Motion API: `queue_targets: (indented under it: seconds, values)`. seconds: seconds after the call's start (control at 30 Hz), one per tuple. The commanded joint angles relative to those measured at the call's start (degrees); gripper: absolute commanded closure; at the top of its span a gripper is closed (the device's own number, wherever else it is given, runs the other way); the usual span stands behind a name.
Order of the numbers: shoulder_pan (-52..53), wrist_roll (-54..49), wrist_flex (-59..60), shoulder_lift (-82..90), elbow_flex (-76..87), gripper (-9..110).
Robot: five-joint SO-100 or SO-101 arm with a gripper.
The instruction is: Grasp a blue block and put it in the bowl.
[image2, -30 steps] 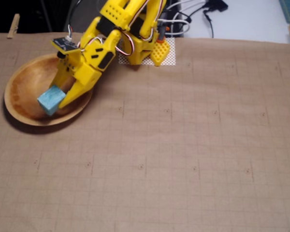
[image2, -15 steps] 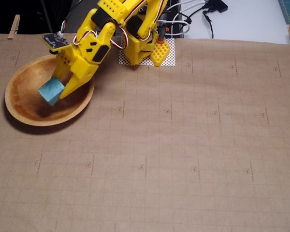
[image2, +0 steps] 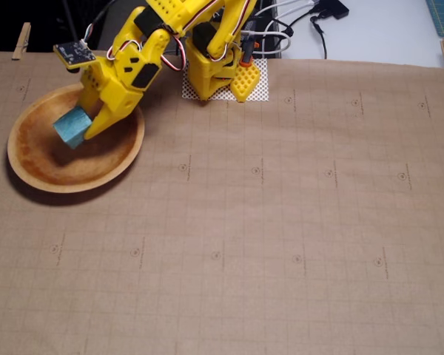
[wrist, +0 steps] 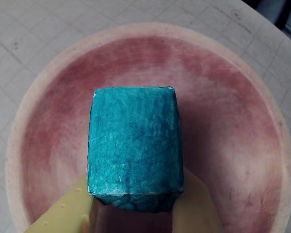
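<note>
In the fixed view the yellow arm reaches from its base at the top centre toward the upper left of the frame, where the gripper (image2: 80,132) holds the blue block (image2: 72,127) over the inside of the bowl (image2: 29,174). The bowl sits at the left edge of a brown gridded mat (image2: 281,222), and a white mesh pad (image2: 263,90) lies under the arm's base. Whether the block touches the bowl floor cannot be told from here.

The wrist view fills in the grip: the gripper (wrist: 133,206) enters from the bottom edge, its two yellow fingers (wrist: 68,213) clenched on the lower sides of the blue block (wrist: 133,145), which stands in the centre of the frame. Behind it the bowl (wrist: 19,126) nearly fills the picture, reddish inside with a pale rim. A shadow lies on the bowl floor right of the block.
</note>
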Motion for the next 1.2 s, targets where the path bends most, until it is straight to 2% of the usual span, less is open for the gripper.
queue_targets:
  seconds: [0.0,0.33,0.77,1.17]
  values:
    - [0.18,-0.35,0.44,1.85,-3.52,105]
    - [0.26,-0.44,2.02,-2.29,-3.69,103]
    - [-0.44,-0.53,1.49,-2.72,-3.87,73]
    - [-3.16,-0.53,6.24,-1.58,-9.49,69]
